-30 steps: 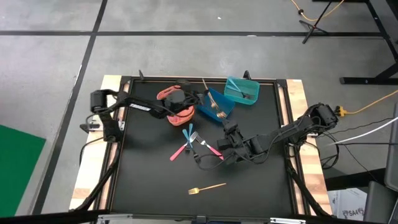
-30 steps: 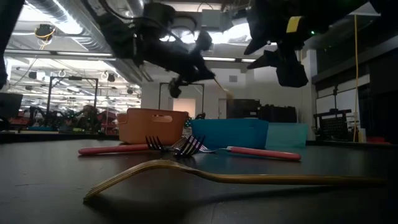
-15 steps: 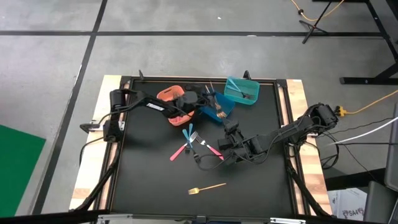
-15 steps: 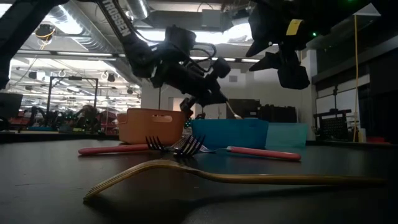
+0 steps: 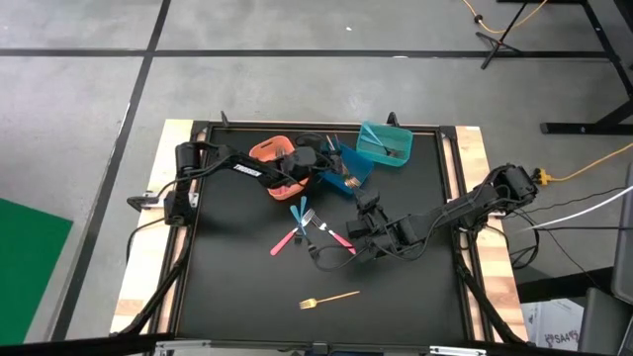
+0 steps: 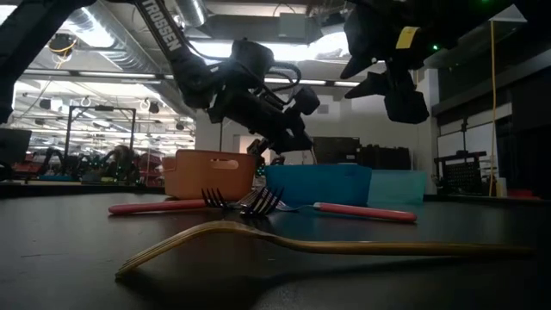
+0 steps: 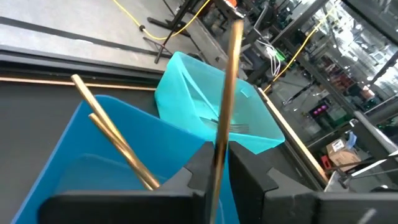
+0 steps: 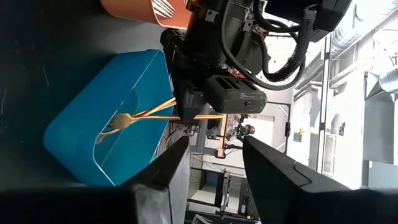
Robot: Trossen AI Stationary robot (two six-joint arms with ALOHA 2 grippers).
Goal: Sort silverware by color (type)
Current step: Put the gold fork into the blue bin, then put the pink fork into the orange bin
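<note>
Silverware: a slim gold utensil (image 7: 225,106) stands between the left gripper's (image 7: 215,163) dark fingers, directly over the blue bin (image 5: 345,169); whether they still pinch it I cannot tell. Two gold forks (image 8: 138,114) lie inside that smooth rectangular plastic bin. The right gripper (image 8: 211,168), just in front of the bin, is parted and holds nothing.
</note>
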